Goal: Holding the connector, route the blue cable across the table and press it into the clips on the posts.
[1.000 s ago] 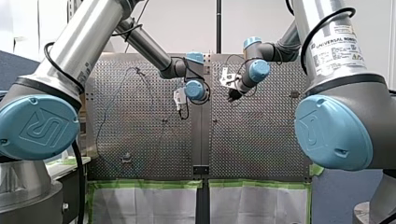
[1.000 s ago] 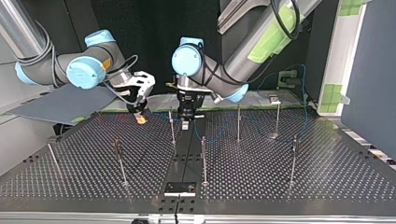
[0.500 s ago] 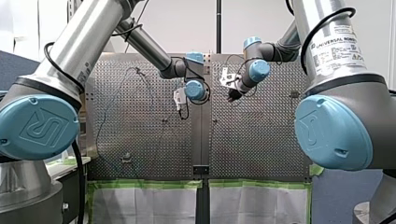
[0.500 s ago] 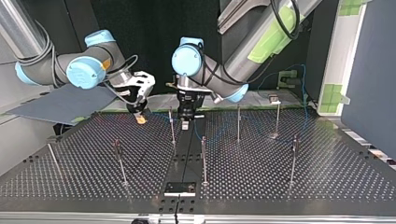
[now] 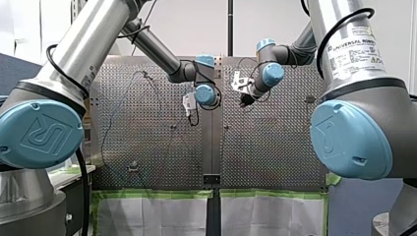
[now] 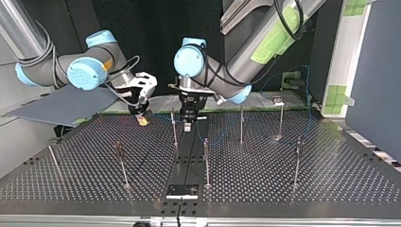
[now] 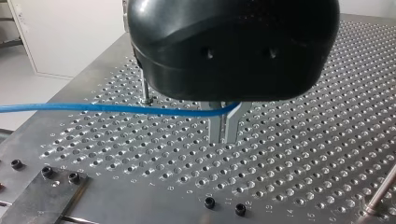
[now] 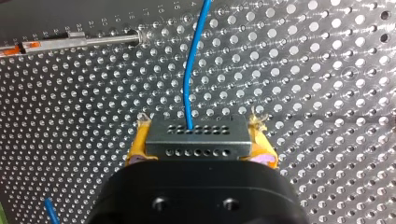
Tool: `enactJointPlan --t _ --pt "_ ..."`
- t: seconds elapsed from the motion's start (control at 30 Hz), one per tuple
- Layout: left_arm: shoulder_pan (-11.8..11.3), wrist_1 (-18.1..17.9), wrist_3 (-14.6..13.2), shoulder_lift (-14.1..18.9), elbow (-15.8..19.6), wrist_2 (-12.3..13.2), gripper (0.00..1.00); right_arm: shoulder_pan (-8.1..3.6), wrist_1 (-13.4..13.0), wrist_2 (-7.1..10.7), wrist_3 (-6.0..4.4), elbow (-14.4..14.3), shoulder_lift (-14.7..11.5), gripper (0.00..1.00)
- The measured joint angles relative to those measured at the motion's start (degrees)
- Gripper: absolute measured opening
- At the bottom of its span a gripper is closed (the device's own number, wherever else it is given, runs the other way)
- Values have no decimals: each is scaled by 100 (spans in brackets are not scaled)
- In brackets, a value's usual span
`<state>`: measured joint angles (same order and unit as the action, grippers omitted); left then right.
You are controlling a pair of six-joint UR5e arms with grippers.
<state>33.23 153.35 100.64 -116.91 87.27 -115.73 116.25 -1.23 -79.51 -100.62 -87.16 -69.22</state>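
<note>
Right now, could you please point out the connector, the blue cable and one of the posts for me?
connector (image 8: 197,139), right wrist view, middle of its holed face.
cable (image 7: 70,108), left wrist view, its free straight stretch.
post (image 6: 241,125), top view, middle of its shaft.

Grey metal connector (image 8: 196,140), two rows of small holes on its face, sits clamped between the yellow pads (image 8: 136,150) of my right gripper (image 8: 198,154). The blue cable (image 8: 190,70) leaves its middle and runs ahead. In the left wrist view the cable passes level between my left gripper's (image 7: 223,128) metal fingers. Posts (image 6: 174,126) stand upright.
</note>
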Motion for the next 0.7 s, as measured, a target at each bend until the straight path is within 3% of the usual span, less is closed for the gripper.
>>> enactJointPlan --t 0.53,0.7 --pt "0 0 0 0 0 0 0 0 0 0 0 0 0 0" --pt "0 0 0 0 0 0 7 0 0 0 0 0 0 0"
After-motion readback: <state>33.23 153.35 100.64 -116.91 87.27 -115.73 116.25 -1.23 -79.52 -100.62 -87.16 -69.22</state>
